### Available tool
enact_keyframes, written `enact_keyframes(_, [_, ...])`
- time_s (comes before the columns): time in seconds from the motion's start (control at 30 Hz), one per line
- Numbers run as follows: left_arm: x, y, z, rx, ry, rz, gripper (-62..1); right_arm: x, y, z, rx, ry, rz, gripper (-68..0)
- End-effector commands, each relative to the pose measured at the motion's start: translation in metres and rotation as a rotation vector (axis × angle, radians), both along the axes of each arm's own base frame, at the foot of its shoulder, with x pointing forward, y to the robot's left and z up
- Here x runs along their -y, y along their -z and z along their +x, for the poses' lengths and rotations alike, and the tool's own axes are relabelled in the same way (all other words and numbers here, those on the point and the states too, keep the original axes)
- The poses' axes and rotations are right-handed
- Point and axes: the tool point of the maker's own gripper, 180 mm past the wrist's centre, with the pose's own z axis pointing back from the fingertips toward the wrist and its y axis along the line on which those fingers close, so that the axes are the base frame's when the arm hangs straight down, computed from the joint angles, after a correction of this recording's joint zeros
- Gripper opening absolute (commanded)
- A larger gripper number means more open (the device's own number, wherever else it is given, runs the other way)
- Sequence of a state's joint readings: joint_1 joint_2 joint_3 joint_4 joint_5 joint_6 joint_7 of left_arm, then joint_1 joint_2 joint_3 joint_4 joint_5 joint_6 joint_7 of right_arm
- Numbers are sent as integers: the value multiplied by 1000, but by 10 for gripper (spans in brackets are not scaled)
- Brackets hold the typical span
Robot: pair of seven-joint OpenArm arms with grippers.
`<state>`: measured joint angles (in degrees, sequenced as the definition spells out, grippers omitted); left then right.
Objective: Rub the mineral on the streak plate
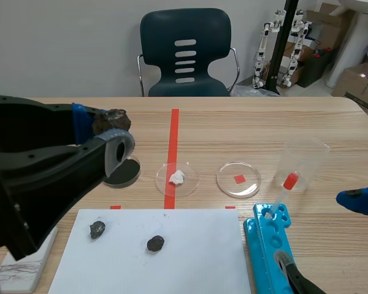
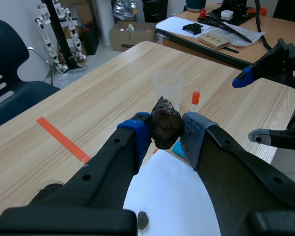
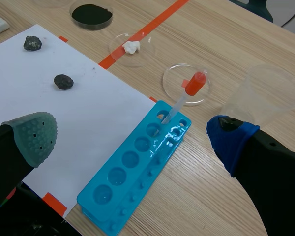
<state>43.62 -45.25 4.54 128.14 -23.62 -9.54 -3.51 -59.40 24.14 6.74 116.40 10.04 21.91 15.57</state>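
**Left gripper [image 2: 166, 135] clamped tight on the dark, rough mineral chunk [image 2: 166, 127], held up off the wooden table [image 1: 264, 128]!**
In the scene view the chunk sits at upper left. The white rectangular streak plate [image 1: 19, 267], grey scratches on it, lies in the lower left corner, partly behind the left arm [image 1: 30, 165] and well apart from the mineral. The right gripper [image 3: 132, 140] hangs with fingers spread wide, the bright blue plastic well tray [image 3: 137, 172] showing between them.
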Motion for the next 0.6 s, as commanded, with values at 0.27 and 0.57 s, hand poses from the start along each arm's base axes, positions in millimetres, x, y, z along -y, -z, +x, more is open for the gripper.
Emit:
enact_keyframes(0.27, [2, -5, 0, 5, 4, -7, -539, 0, -6, 4, 24, 4, 13, -29])
enact_keyframes(0.57, [2, -5, 0, 5, 4, -7, -539, 0, -6, 4, 24, 4, 13, -29])
